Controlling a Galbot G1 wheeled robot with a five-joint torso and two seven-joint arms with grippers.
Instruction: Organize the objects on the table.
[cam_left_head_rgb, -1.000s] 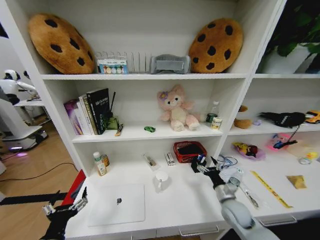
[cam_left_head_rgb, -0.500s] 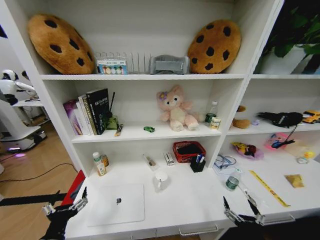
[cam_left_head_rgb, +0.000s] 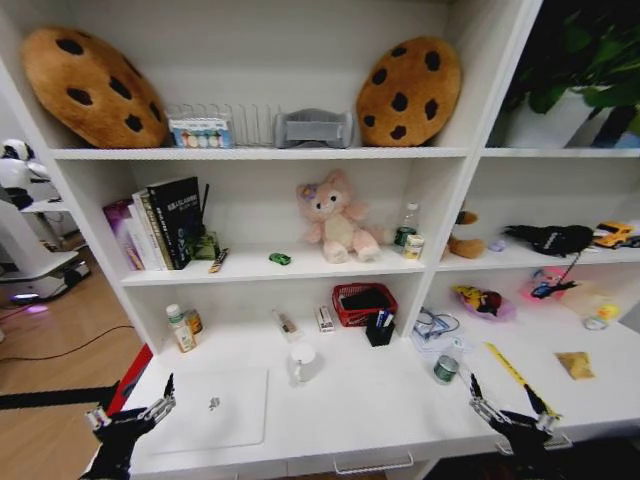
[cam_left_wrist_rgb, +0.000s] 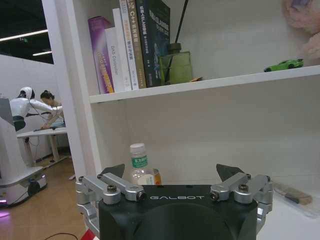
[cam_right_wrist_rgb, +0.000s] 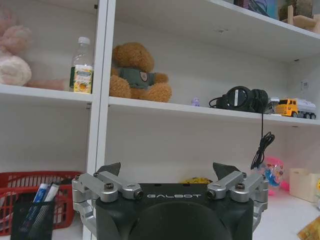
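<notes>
A silver laptop (cam_left_head_rgb: 213, 408) lies closed on the white table (cam_left_head_rgb: 370, 400), near its front left. On the middle shelf above sits the tiny green toy car (cam_left_head_rgb: 280, 259), also seen from the left wrist (cam_left_wrist_rgb: 283, 65). Pens stand in a black holder (cam_left_head_rgb: 379, 330) in front of a red basket; blue pens (cam_right_wrist_rgb: 40, 192) poke out of that holder (cam_right_wrist_rgb: 31, 220). My left gripper (cam_left_head_rgb: 130, 418) hangs open off the table's front left corner, beside the laptop (cam_left_wrist_rgb: 171, 172). My right gripper (cam_left_head_rgb: 510, 410) is open and empty at the front right edge (cam_right_wrist_rgb: 169, 170).
A white mug (cam_left_head_rgb: 300, 363), a small bottle (cam_left_head_rgb: 179, 328), a can (cam_left_head_rgb: 445, 369), a yellow ruler (cam_left_head_rgb: 510, 372) and cables (cam_left_head_rgb: 432, 326) lie on the table. The red basket (cam_left_head_rgb: 362, 302) sits at the back. Books, plush toys and cookie cushions fill the shelves.
My right arm has drawn back from the pen holder to the table's front right edge, open and empty. The head camera has shifted a little. The left gripper has stayed put.
</notes>
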